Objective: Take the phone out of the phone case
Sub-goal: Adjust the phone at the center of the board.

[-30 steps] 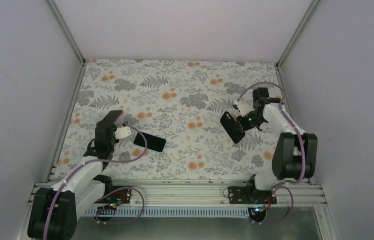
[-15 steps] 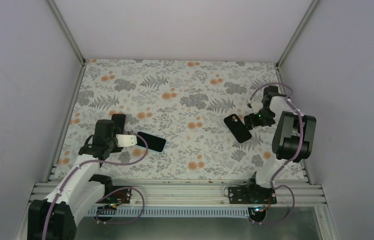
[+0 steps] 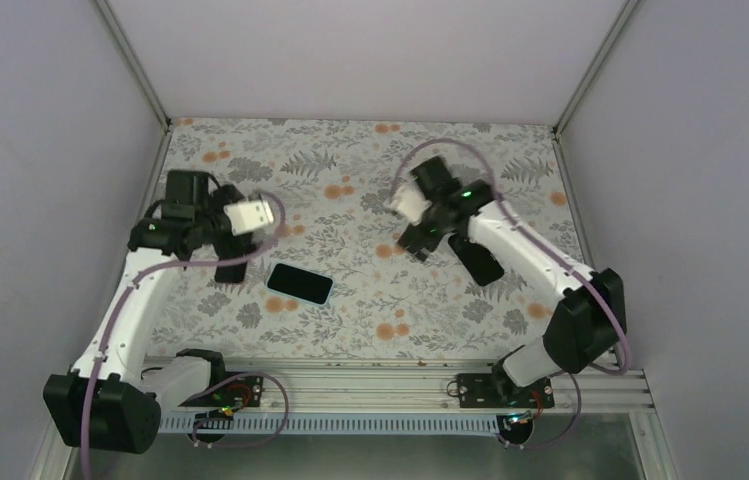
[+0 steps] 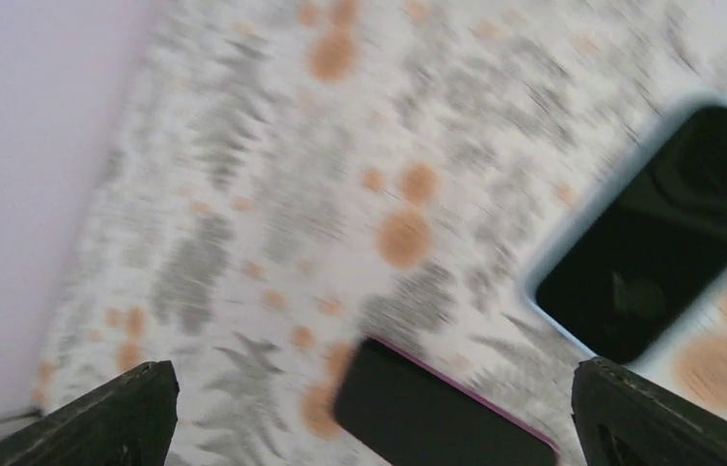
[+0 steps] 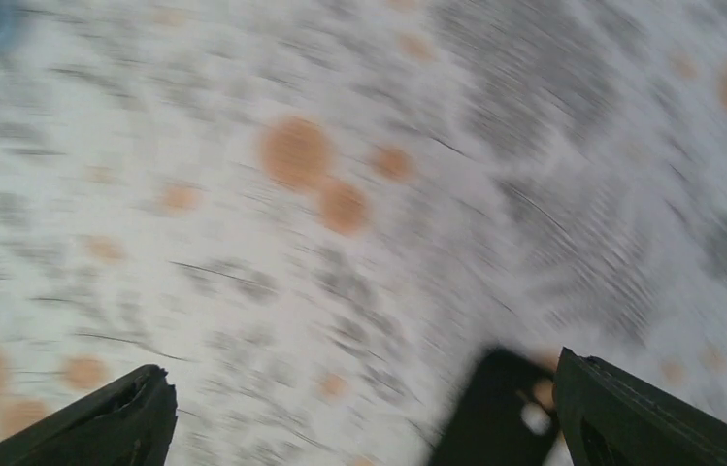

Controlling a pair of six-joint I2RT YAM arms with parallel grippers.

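Note:
The phone [image 3: 300, 284], black screen up with a light blue rim, lies flat on the floral table left of centre; it also fills the right side of the blurred left wrist view [image 4: 670, 233]. The empty black phone case [image 3: 487, 268] lies on the table at the right, partly under my right arm, and the cloth shows through its camera hole [image 5: 500, 417]. My left gripper [image 3: 218, 238] [image 4: 369, 413] hangs open above the table, back-left of the phone. My right gripper [image 3: 428, 235] [image 5: 369, 427] is open, just left of the case, holding nothing.
A dark flat shape with a thin purple edge [image 4: 437, 417] [image 3: 231, 271] sits below my left gripper; I cannot tell what it is. Purple-grey walls [image 3: 50, 200] enclose the table on three sides. An aluminium rail [image 3: 350, 380] runs along the near edge.
Both grippers went from shut to open. The right one let go of the case, which now lies flat, and swung left toward the centre. The left arm rose and moved back.

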